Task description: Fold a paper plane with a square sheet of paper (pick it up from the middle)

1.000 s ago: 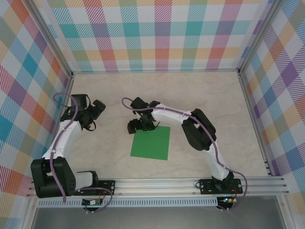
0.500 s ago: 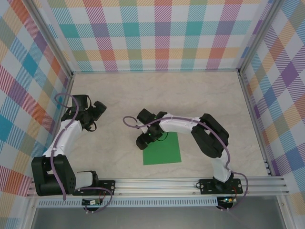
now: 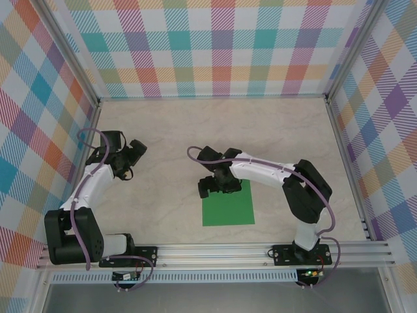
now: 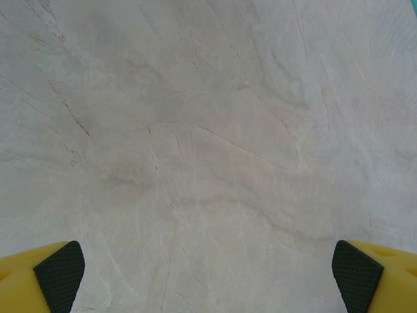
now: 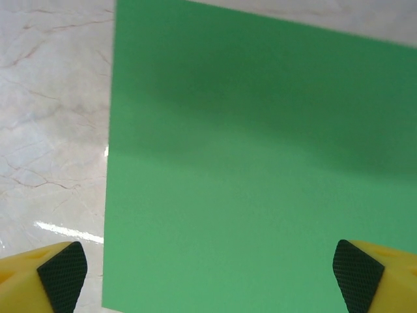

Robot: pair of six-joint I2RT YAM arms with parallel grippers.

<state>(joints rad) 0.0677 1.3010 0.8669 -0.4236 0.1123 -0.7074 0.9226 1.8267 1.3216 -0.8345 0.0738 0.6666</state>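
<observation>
1. The left arm (image 3: 88,189) and the right arm (image 3: 260,173) are smooth white tubes with chunky black joints.
2. A thin purple cable (image 3: 81,140) loops along the left arm. A second purple cable (image 3: 189,152) runs along the right arm.
3. The left arm has a big black base (image 3: 68,238).
4. The left end effector (image 3: 132,156) and the right end effector (image 3: 218,188) look black from above.
5. Up close, the fingers (image 4: 16,277) are bright yellow.
6. Each finger has a black bumpy pad (image 5: 62,274) on its inner side.

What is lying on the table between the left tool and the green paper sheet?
Nothing: the top view shows bare marble table between the left tool and the square sheet of paper.
</observation>
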